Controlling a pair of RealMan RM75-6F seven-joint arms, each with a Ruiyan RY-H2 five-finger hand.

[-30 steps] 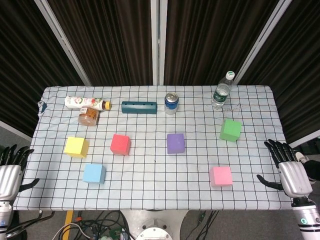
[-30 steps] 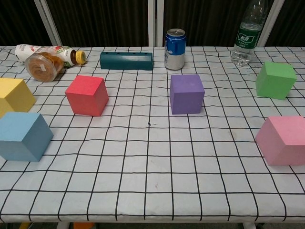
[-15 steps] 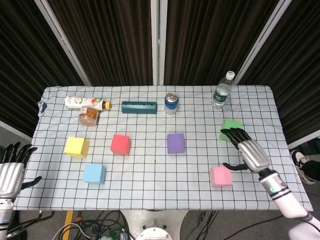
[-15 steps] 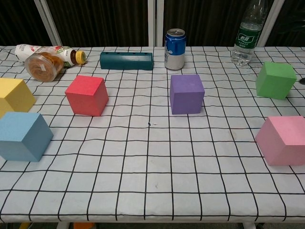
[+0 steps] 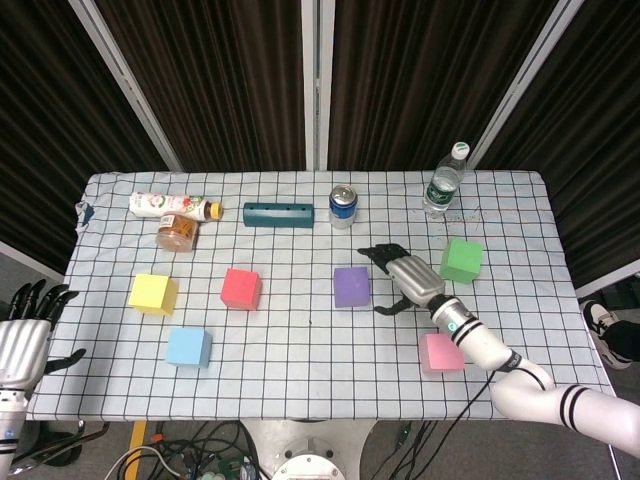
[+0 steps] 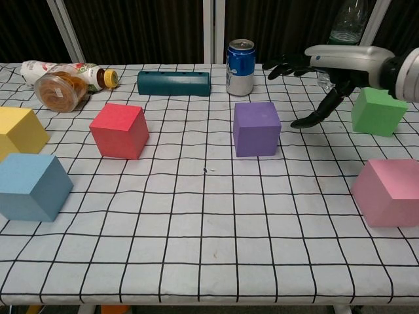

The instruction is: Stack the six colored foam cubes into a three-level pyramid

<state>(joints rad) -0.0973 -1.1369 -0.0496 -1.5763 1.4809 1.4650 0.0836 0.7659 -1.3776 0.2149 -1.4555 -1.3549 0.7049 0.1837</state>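
Six foam cubes sit apart on our checked tablecloth (image 5: 300,370), none stacked. The yellow cube (image 5: 152,293) and blue cube (image 5: 188,347) lie toward our left edge, the red cube (image 5: 241,288) further in, the purple cube (image 5: 351,286) near the middle, the green cube (image 5: 461,260) toward the right, and the pink cube (image 5: 441,352) nearest the front right.

Our right hand (image 5: 408,277) hangs over the cloth between the purple and green cubes, just beside the purple one and touching neither; its fingers (image 6: 283,64) are spread with the thumb pointing down, holding nothing. Our left hand (image 5: 22,340) stays off the table's left edge, fingers apart and empty; the chest view does not show it.

Along the far side we see a teal block (image 5: 279,215), a soda can (image 5: 343,206) and an upright water bottle (image 5: 445,181). A drink bottle (image 5: 172,205) lies on its side next to a tipped jar (image 5: 176,233).
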